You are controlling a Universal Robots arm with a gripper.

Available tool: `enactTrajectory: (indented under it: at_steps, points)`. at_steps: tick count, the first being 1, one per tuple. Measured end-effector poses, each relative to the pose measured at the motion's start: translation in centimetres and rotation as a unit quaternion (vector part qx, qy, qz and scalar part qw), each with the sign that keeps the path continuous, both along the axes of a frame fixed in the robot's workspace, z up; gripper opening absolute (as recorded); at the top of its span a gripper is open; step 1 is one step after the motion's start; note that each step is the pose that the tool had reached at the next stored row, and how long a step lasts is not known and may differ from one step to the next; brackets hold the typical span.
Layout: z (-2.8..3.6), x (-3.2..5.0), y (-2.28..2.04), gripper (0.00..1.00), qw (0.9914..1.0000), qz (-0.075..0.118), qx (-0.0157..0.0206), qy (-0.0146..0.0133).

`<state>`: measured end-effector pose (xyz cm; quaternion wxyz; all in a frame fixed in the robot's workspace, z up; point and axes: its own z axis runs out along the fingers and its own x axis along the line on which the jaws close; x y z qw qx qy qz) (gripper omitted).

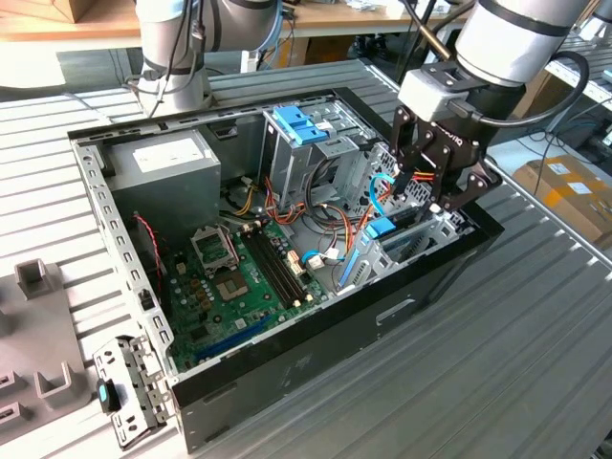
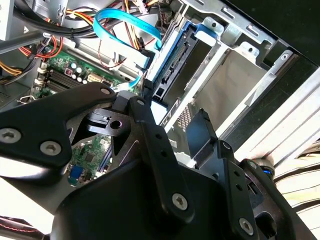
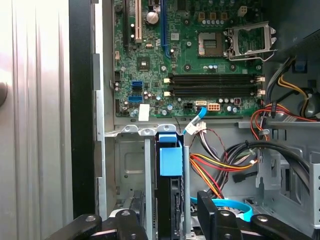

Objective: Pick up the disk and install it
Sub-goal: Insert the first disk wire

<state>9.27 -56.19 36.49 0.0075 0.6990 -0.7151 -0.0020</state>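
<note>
A dark, flat rectangular disk (image 3: 171,160) in its light-blue plastic carrier stands on edge in a grey metal bay (image 3: 130,165), at the corner of the open black computer case (image 1: 287,373) towards the exterior view's right. The black claw (image 1: 430,196) hangs just above that bay. Its fingers (image 3: 207,207) are spread wider than the disk, one on each side, gripping nothing. The case rests on a ribbed grey bench (image 1: 497,363).

A pale grey ribbed metal table (image 1: 535,363) lies under even light, with grey plastic blocks (image 1: 33,277) at the exterior view's left, a wooden desk (image 1: 354,19) behind, and a cardboard box (image 1: 569,186) at its right.
</note>
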Motion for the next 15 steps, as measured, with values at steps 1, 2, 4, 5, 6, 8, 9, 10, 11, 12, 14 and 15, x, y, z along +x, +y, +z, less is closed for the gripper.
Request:
enactTrajectory:
  at_steps: [1, 2, 4, 5, 6, 8, 9, 10, 11, 12, 14, 15]
  points:
    - [-0.08, 0.00, 0.00, 0.55, 1.00000, 0.000, 0.0000, 0.0000]
    - [-0.08, 0.00, 0.00, 0.55, 1.00000, 0.000, 0.0000, 0.0000]
    - [-0.09, 0.00, 0.00, 0.55, 1.00000, 0.000, 0.0000, 0.0000]
    - [-0.09, 0.00, 0.00, 0.55, 1.00000, 0.000, 0.0000, 0.0000]
    - [-0.10, 0.00, 0.00, 0.55, 1.00000, 0.000, 0.0000, 0.0000]
    - [-0.11, 0.00, 0.00, 0.55, 1.00000, 0.000, 0.0001, 0.0000]
    - [-0.12, 0.00, 0.00, 0.55, 1.00000, 0.000, 0.0002, 0.0001]
    - [-0.14, 0.06, 0.00, 0.55, 1.00000, 0.000, 0.0005, 0.0003]
    - [-0.15, 0.11, 0.01, 0.55, 1.00000, 0.000, 0.0008, 0.0004]
    - [-0.15, 0.15, 0.02, 0.55, 1.00000, 0.000, 0.0008, 0.0006]
    - [-0.16, 0.18, 0.34, 0.55, 1.00000, 0.000, 0.0009, 0.0007]
    - [-0.16, 0.18, 0.72, 0.55, 1.00000, 0.000, 0.0008, 0.0007]
